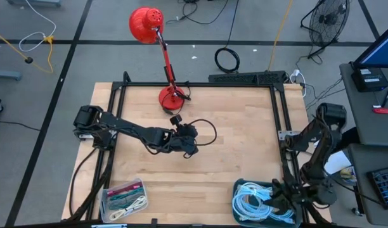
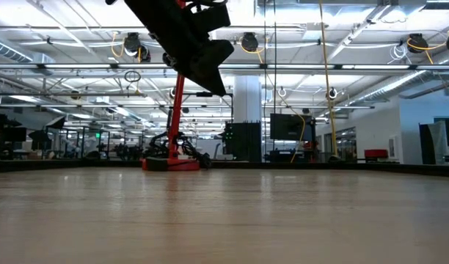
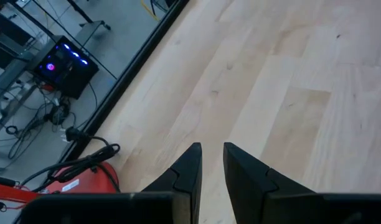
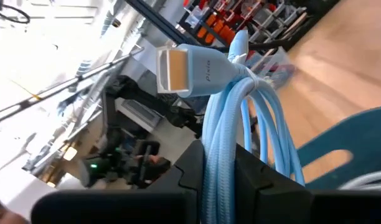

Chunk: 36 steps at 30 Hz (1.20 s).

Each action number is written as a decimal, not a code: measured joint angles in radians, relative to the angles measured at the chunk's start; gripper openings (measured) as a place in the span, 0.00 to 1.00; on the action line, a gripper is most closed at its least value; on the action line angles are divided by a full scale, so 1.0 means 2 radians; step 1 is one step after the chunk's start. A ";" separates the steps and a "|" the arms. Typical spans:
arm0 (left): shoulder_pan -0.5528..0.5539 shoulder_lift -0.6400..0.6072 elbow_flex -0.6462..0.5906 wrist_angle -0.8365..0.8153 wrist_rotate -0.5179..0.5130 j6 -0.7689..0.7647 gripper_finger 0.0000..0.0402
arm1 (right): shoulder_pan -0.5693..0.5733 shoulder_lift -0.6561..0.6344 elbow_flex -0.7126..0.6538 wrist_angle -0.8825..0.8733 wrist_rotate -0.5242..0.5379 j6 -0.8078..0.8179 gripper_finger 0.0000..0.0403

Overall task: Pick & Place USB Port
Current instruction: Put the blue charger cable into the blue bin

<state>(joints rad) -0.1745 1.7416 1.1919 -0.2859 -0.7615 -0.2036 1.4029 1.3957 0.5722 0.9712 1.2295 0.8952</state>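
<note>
A light-blue USB cable bundle (image 4: 240,112) with a light-blue plug (image 4: 181,68) sits between the fingers of my right gripper (image 4: 218,155). That gripper (image 1: 278,193) is at the blue bin (image 1: 239,187) of light-blue cables at the table's near right corner. My left gripper (image 1: 189,147) hovers over the middle of the table, lifted clear of it in the low view (image 2: 210,62). Its fingers (image 3: 212,155) stand a narrow gap apart with only bare wood between them. My right gripper pinches the light-blue bundle between its two fingers, several strands together (image 4: 218,134), just behind the tie at the plug end. The plug (image 4: 181,68) sticks out past the fingertips. More loops (image 4: 274,134) run beside the fingers toward the blue bin.
A red desk lamp stands by its base (image 1: 172,96) near the table's far edge, close to the left arm. A clear box of cables (image 1: 124,197) sits at the near left. A black frame (image 1: 200,84) edges the table. Bare wood lies between the box and the bin.
</note>
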 joint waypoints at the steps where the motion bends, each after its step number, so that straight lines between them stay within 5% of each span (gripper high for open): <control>1: 0.001 0.000 0.000 0.000 0.000 0.003 0.17 | 0.000 0.005 0.009 0.003 -0.001 -0.001 0.08; 16: 0.002 0.000 0.000 0.032 -0.004 0.050 0.17 | -0.007 0.053 0.050 -0.123 0.013 0.157 0.08; 26: 0.002 0.000 0.000 0.041 -0.004 0.062 0.17 | -0.001 0.053 0.050 -0.170 0.009 0.137 0.08; 36: 0.002 0.000 0.000 0.046 -0.004 0.062 0.17 | 0.003 0.053 0.050 -0.245 0.000 0.199 0.08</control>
<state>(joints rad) -0.1715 1.7412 1.1919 -0.1938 -0.7698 -0.0788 1.4082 1.5009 0.6724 0.4802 1.2298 1.2939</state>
